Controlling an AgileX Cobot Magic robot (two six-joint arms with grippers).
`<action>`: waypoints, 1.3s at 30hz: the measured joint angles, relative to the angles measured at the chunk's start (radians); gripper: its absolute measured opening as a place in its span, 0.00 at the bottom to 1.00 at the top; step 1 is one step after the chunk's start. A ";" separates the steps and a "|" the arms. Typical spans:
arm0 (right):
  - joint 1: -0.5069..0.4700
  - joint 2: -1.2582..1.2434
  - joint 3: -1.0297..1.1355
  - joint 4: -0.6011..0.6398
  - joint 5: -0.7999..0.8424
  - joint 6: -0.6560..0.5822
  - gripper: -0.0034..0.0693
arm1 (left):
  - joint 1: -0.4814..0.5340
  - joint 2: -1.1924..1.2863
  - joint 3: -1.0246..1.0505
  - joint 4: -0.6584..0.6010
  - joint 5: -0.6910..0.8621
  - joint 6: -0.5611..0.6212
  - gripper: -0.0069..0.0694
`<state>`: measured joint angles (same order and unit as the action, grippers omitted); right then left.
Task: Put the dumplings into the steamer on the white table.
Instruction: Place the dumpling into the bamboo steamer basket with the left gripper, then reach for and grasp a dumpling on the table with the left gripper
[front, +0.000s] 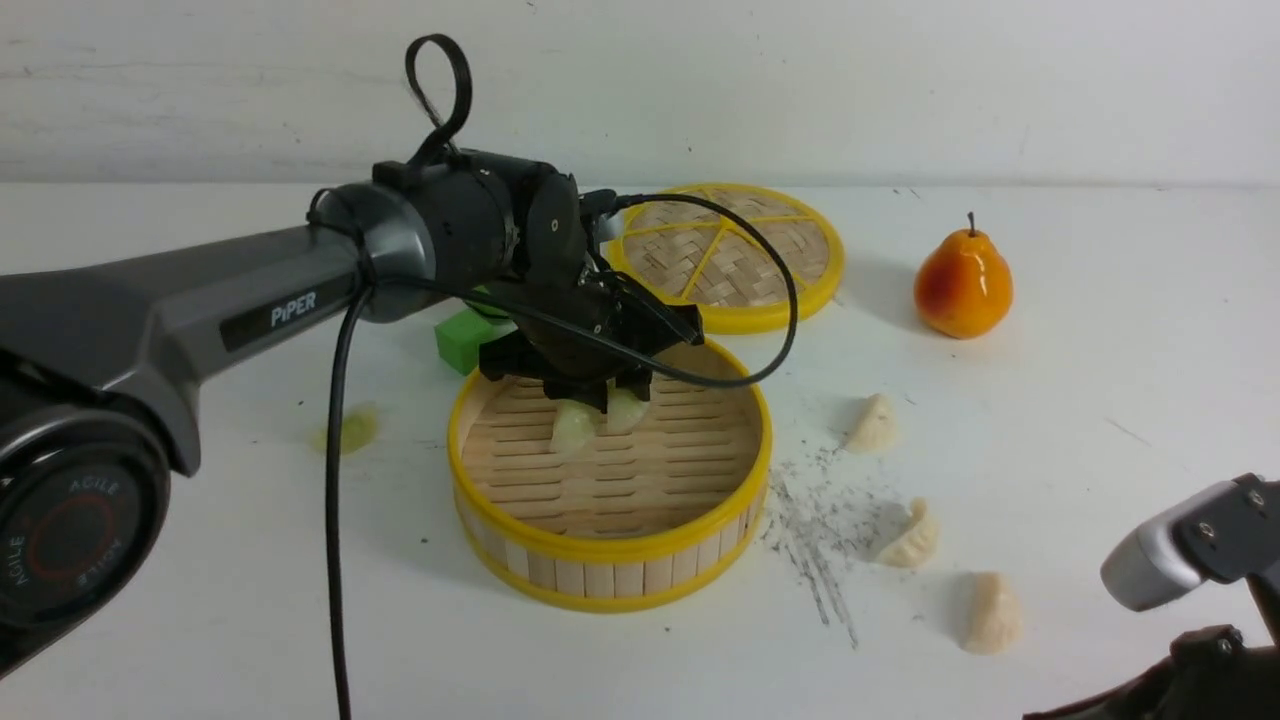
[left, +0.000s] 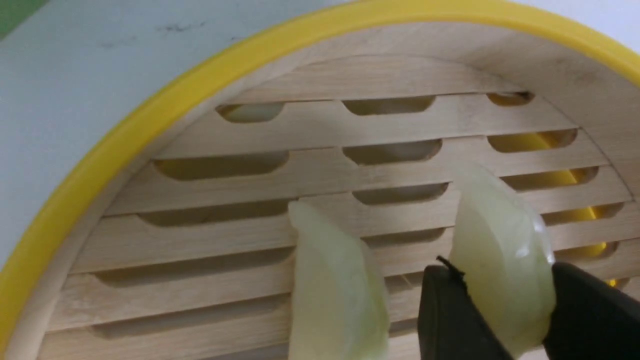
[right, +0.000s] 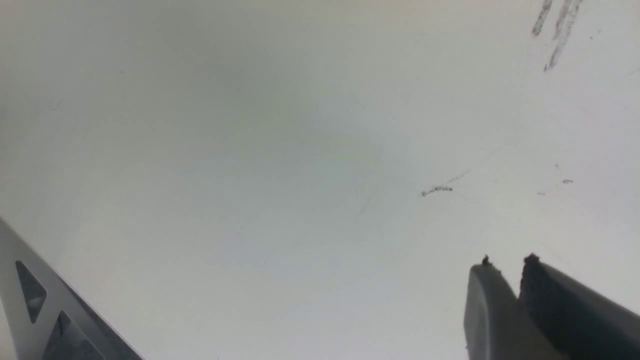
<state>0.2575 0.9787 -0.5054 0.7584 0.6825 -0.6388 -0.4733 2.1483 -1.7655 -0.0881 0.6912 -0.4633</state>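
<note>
Dumplings: one loose green dumpling (front: 347, 430) is lying on the tabletop (front: 230, 640), left of the steamer (front: 600, 578). The left gripper (front: 598, 398) is pinching the held dumpling (left: 500, 260) low over the slatted floor, just beside a neighbour dumpling (left: 335, 285) resting inside. Best done by opening gently, then lifting straight up without nudging the neighbour. Three cream dumplings (front: 912, 537) are sitting right of the steamer. The right gripper (right: 507, 265) is idling near right, jaws almost together, empty.

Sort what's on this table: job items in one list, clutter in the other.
Job: steamer; gripped green dumpling; second green dumpling inside it; three cream dumplings on the table; blurry green blob, probably a dumpling.
Lying about: woven lid; pear; green cube.
</note>
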 joint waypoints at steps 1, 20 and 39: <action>0.000 0.000 0.000 0.000 0.000 0.000 0.18 | 0.000 0.000 0.000 0.000 0.000 -0.001 0.41; 0.000 0.000 0.000 0.000 0.003 0.000 0.20 | 0.006 -0.117 -0.246 0.354 0.400 0.166 0.56; 0.000 0.000 0.000 -0.008 -0.004 -0.003 0.22 | 0.357 0.010 -0.118 0.154 0.498 0.307 0.56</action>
<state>0.2575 0.9787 -0.5054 0.7505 0.6784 -0.6422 -0.1168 2.1579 -1.8831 0.0664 1.1891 -0.1563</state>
